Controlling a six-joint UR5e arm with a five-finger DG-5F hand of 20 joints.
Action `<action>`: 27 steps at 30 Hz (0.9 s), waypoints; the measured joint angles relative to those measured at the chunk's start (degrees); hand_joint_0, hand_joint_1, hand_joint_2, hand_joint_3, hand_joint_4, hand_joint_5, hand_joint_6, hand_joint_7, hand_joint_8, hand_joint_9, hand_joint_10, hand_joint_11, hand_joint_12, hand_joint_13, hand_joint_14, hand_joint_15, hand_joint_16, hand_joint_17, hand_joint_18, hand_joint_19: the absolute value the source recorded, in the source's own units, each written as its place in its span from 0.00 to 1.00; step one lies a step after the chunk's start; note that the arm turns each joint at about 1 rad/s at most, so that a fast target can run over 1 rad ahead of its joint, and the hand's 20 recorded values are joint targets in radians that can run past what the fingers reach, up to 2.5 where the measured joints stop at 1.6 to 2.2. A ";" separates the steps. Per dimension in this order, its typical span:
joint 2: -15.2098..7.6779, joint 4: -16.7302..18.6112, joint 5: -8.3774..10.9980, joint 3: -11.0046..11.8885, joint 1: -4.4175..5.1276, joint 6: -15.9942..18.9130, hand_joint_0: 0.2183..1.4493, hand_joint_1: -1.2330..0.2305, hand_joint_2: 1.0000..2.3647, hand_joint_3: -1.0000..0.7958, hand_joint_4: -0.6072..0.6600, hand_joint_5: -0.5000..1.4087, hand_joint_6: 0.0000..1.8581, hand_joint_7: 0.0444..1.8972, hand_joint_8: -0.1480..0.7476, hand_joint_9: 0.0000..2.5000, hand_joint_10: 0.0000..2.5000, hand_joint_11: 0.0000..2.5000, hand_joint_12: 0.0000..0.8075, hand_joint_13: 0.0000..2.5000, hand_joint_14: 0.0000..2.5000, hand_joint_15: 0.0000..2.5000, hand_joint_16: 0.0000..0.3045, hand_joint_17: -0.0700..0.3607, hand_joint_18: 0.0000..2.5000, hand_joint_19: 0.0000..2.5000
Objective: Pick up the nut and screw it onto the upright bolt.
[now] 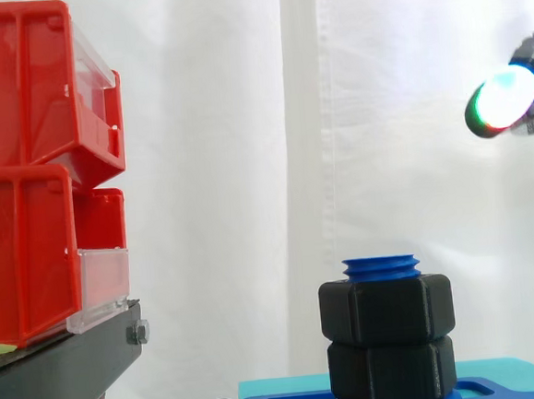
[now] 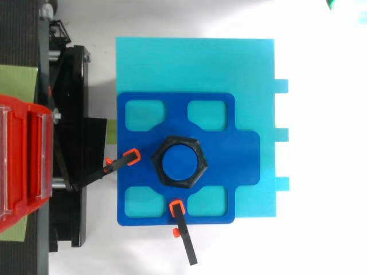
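1. The hand (image 1: 504, 99) is high at the right edge of the side view, well apart from the work. It touches nothing that I can see. Whether it is spread or closed, I cannot tell.
2. Far below it and to the left stands the bolt (image 1: 381, 266), blue and upright. A few turns of thread are free at its top.
3. The upper nut (image 1: 387, 308) sits on the bolt just under these free turns. It rests on a lower nut (image 1: 391, 370), and both are black and six-sided.
4. So the nut is on the thread, not lying loose (the task looks to me near done or done).
5. I judge the nut light and stiff, probably plastic, with a dull surface that should not slip much and is not fragile.
6. The best hold is on two opposite flat sides, from above, with the hole kept free for the bolt.
7. The bolt rises from a blue plate (image 2: 243, 160) on a cyan base (image 2: 195, 63). Two clamps (image 2: 123, 161) press on the plate's edges.
8. At the left are red bins (image 1: 25, 181) on a black stand (image 1: 58, 364).
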 measured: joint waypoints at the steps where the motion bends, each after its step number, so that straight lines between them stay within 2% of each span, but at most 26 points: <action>1: 0.03 1.62 1.09 -0.81 0.26 1.67 0.18 0.62 0.00 0.28 0.61 0.15 0.27 0.32 0.47 0.16 0.00 0.00 0.44 0.04 0.00 0.00 0.17 0.43 0.00 0.00; 5: 0.04 2.64 4.30 -1.81 0.90 6.95 0.19 0.62 0.00 0.28 0.61 0.15 0.27 0.32 0.47 0.17 0.00 0.00 0.43 0.04 0.00 0.00 0.16 0.42 0.00 0.00; 9: 0.05 -0.68 6.61 -2.04 1.36 13.35 0.19 0.62 0.00 0.28 0.61 0.15 0.27 0.32 0.47 0.17 0.00 0.00 0.43 0.04 0.00 0.00 0.16 0.42 0.00 0.00; 12: 0.06 -4.45 6.88 -2.05 1.60 16.98 0.19 0.61 0.00 0.28 0.61 0.15 0.27 0.33 0.47 0.17 0.00 0.00 0.43 0.04 0.00 0.00 0.16 0.42 0.00 0.00; 17: 0.06 -8.93 7.08 -2.06 1.57 18.54 0.19 0.61 0.00 0.28 0.61 0.15 0.27 0.33 0.47 0.17 0.00 0.00 0.43 0.04 0.00 0.00 0.16 0.42 0.00 0.00; 27: 0.07 -10.02 7.12 -2.09 1.72 18.63 0.20 0.59 0.00 0.28 0.61 0.15 0.27 0.33 0.46 0.18 0.00 0.00 0.41 0.05 0.00 0.00 0.16 0.41 0.00 0.00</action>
